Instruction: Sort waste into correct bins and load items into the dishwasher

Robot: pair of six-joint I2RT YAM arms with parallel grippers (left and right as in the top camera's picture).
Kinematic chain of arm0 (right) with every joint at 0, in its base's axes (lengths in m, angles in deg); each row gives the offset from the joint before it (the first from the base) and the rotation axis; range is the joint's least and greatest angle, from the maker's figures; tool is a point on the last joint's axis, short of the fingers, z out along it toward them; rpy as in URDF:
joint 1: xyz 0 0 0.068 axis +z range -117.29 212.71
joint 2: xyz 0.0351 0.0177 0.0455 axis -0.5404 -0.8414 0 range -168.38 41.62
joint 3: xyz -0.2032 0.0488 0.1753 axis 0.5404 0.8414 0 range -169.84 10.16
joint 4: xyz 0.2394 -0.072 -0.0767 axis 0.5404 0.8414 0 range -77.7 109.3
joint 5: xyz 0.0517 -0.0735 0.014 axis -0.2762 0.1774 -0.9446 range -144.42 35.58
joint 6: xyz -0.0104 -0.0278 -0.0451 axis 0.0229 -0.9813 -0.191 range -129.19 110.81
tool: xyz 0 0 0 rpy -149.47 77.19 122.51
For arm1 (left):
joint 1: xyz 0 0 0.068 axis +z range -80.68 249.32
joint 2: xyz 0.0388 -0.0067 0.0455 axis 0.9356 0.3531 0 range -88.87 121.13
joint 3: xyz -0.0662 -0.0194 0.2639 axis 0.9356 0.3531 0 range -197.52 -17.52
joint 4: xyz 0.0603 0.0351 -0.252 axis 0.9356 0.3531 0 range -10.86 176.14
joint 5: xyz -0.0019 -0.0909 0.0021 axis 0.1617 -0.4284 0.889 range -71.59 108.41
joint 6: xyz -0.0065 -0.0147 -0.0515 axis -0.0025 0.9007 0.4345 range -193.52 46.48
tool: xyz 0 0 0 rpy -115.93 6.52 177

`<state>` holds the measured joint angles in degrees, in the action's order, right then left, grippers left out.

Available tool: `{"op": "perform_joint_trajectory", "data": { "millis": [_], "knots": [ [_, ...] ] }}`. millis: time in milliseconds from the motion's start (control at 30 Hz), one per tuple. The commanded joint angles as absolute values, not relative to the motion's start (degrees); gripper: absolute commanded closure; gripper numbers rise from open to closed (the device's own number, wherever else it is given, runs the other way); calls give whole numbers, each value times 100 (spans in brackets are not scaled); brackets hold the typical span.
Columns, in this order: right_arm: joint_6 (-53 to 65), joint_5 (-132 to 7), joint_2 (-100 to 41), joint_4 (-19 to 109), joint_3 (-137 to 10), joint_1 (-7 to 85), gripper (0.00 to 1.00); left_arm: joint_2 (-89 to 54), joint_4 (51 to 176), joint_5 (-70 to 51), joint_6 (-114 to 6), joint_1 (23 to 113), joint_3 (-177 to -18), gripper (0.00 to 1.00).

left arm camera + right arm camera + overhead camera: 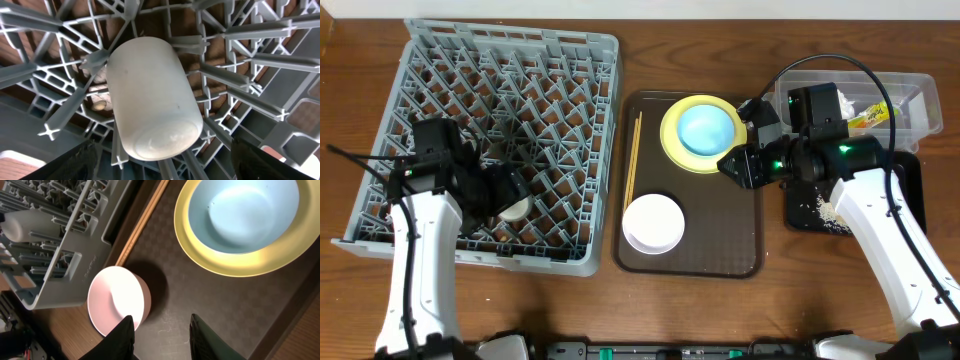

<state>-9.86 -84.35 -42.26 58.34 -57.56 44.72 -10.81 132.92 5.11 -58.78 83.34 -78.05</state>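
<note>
The whitish cup [150, 100] stands upside down among the pegs of the grey dish rack [570, 60], also seen in the overhead view [516, 209]. My left gripper [165, 170] is open around the cup's base end and sits low in the rack [500, 192]. My right gripper [162, 340] is open and empty above the brown tray, right of the pink bowl [117, 300]. The light blue bowl [706, 128] sits in the yellow plate [672, 140]. Chopsticks [633, 155] lie along the tray's left side. The snack wrapper [868, 118] lies in the clear tub [918, 95]. Rice crumbs [825, 210] lie on the black tray [912, 185].
The brown serving tray [720, 250] stands between the rack and the bins. My right arm crosses over the black tray and part of the tub. The rack's near wall [90, 255] is close to the pink bowl.
</note>
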Motion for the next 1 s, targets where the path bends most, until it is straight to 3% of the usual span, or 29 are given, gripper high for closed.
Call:
{"op": "perform_joint_trajectory", "data": {
  "millis": [0, 167, 267, 300, 333, 500, 667, 767, 967],
  "knots": [
    [-1056, -8204, -4206, 5875, -5761, 4437, 66, -1728, 13237, 552, -5932, 7960, -8090, 15],
    [374, -6038, -4162, 6286, -5763, 4275, 52, -2202, 12988, 561, -5934, 6551, -8087, 16],
    [557, -5937, -3896, 6396, -5763, 4046, 39, -2025, 12837, 561, -5934, 5456, -8085, 17],
    [555, -5937, -3778, 6389, -5763, 3991, 16, -1934, 12776, 568, -5932, 5152, -8085, 19],
    [555, -5935, -3655, 6371, -5763, 3945, 1, -1831, 12691, 620, -5934, 4861, -8085, 19],
    [385, -5935, -3133, 6350, -5763, 3862, 1, -922, 12092, 1162, -5930, 3362, -8085, 19],
    [387, -5933, -3187, 6463, -5761, 3862, 1, 97, 11609, 1158, -5792, 2522, -8085, 21],
    [387, -5933, -3190, 6461, -5761, 3862, 1, 700, 11432, 1160, -5692, 2103, -8085, 29],
    [385, -5933, -3190, 6481, -5761, 3862, 1, 1395, 11329, 1160, -5672, 1725, -8085, 62]
  ]
}}
